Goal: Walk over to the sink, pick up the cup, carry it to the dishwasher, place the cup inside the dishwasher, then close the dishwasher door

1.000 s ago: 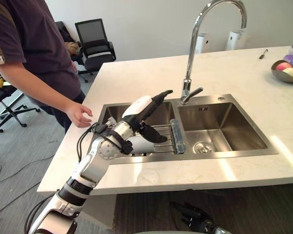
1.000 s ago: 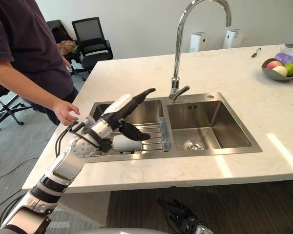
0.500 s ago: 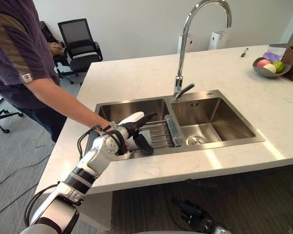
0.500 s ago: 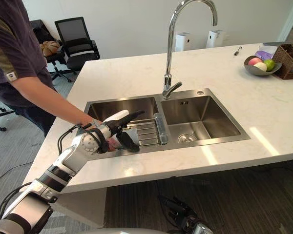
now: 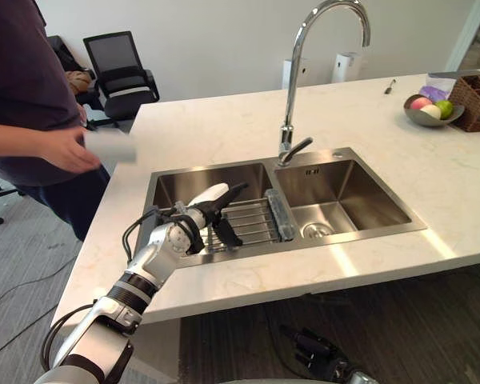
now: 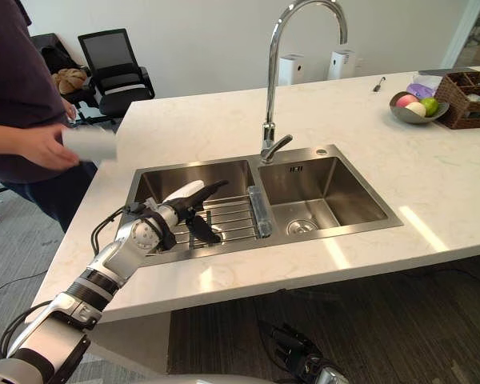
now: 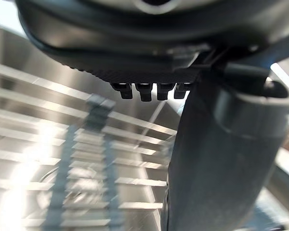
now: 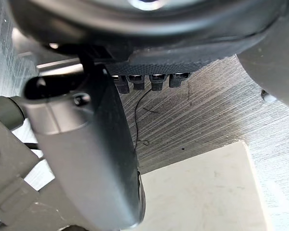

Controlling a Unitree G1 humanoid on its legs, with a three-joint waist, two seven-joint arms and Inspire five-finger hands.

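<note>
The white cup (image 5: 112,146) is in a person's hand (image 5: 68,148), held in the air left of the counter's corner, well away from the sink. My left hand (image 5: 204,210) hovers open over the wire rack (image 5: 252,220) in the left basin, fingers straight and thumb (image 7: 221,159) spread, holding nothing. The rack's bars (image 7: 86,159) show bare past the fingers in the left wrist view. My right hand (image 5: 316,352) hangs low below the counter's front edge, open and empty, with the floor past its thumb (image 8: 86,144).
The double steel sink (image 5: 368,236) is set in a pale stone counter (image 5: 224,120), with a tall curved faucet (image 5: 292,88) behind the divider. A fruit bowl (image 5: 426,112) and a wicker basket (image 5: 474,92) stand at the far right. The person (image 5: 24,88) stands at the left; an office chair (image 5: 120,68) is behind.
The cup lay on the rack under my left hand; the person reached in, took it and lifted it away to the left. The camera has shifted too.
</note>
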